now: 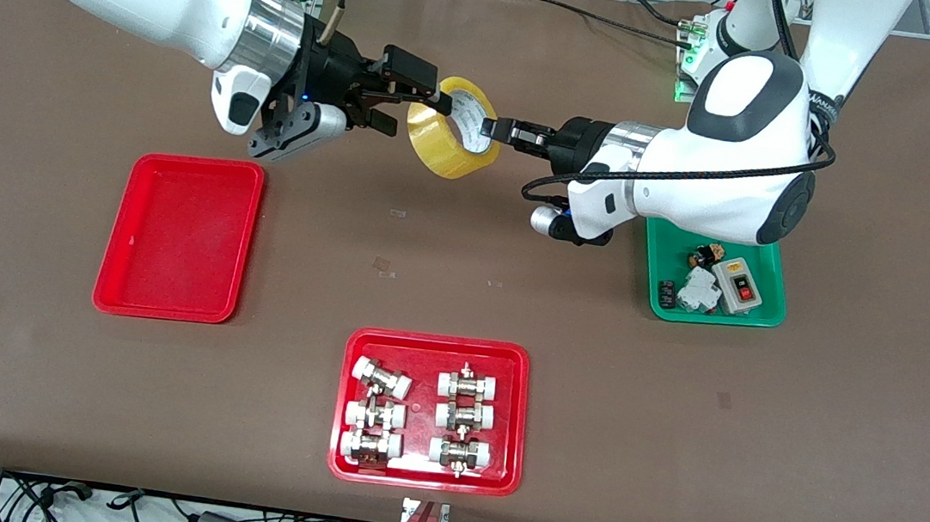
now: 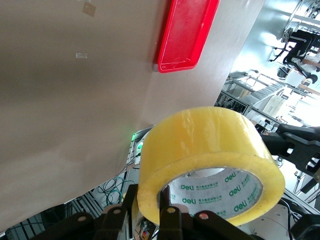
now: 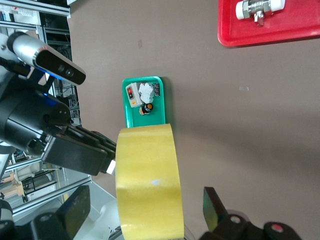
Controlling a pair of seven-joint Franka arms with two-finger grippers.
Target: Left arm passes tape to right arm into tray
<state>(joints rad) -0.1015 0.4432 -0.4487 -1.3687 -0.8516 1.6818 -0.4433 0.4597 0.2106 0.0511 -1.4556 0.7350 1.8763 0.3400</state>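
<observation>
The yellow tape [image 1: 450,140] hangs in the air over the table's middle, between the two grippers. My left gripper [image 1: 492,130] is shut on the roll's wall, one finger inside the white core and one outside; the left wrist view shows this grip [image 2: 150,212] on the tape [image 2: 210,145]. My right gripper [image 1: 416,113] is open, its fingers [image 3: 215,206] standing on either side of the tape [image 3: 147,180] without touching it. The plain red tray [image 1: 178,238] lies empty on the table toward the right arm's end, nearer to the front camera than the grippers; it also shows in the left wrist view [image 2: 187,35].
A red tray with white-capped metal fittings [image 1: 424,473] lies near the table's front edge. A green tray [image 1: 714,315] with small electrical parts lies under the left arm's forearm. Bare brown table lies between the trays.
</observation>
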